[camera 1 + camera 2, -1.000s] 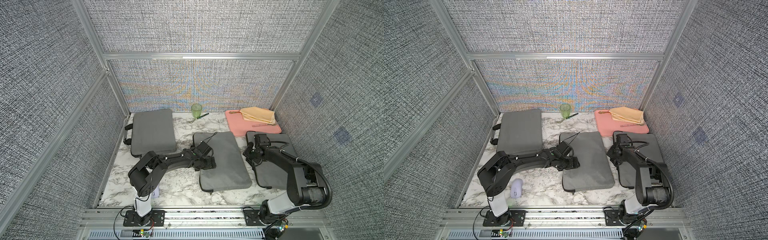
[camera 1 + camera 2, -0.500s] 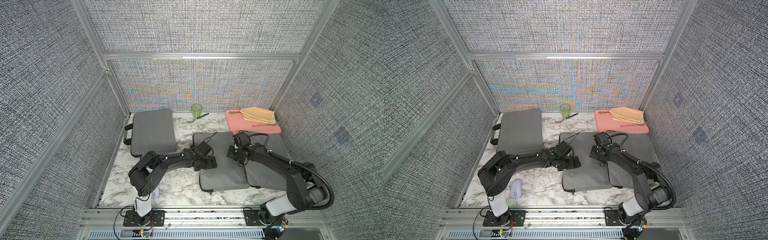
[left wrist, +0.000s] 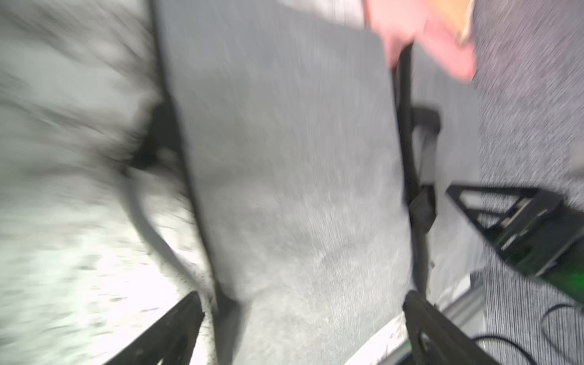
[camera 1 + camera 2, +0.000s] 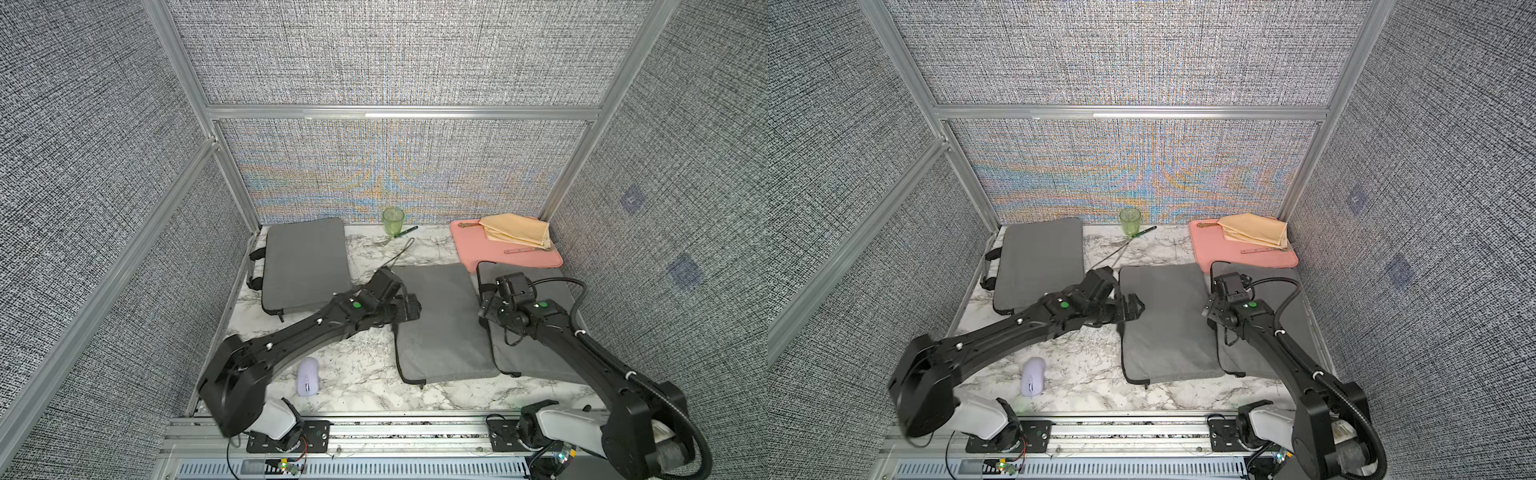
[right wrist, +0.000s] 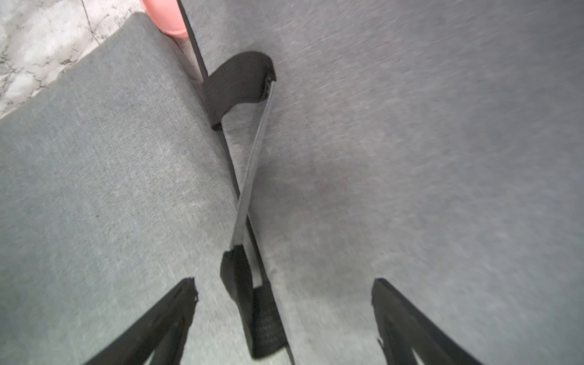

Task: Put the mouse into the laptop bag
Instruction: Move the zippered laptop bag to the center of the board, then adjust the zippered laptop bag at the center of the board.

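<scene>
Mouse (image 4: pixel 308 376), lilac, on marble worktop (image 4: pixel 365 374), near front edge, left of centre; not in any bag. Bare marble between it and middle laptop bag (image 4: pixel 440 324).
Left end effector (image 4: pixel 1134 307) open, empty, over that bag's left edge.
Right end effector (image 5: pixel 284 281) open, empty, above black strap (image 5: pixel 240 85) where middle bag meets right laptop bag (image 4: pixel 552 291).
Dark squares (image 4: pixel 631 199) on right wall: marking too small to read.

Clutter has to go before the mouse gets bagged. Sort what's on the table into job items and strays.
Job items:
- mouse
- middle laptop bag, likely the target

Lying about:
- left bag
- right bag
- green cup
- pen
- pink mat
- yellow cloth
</scene>
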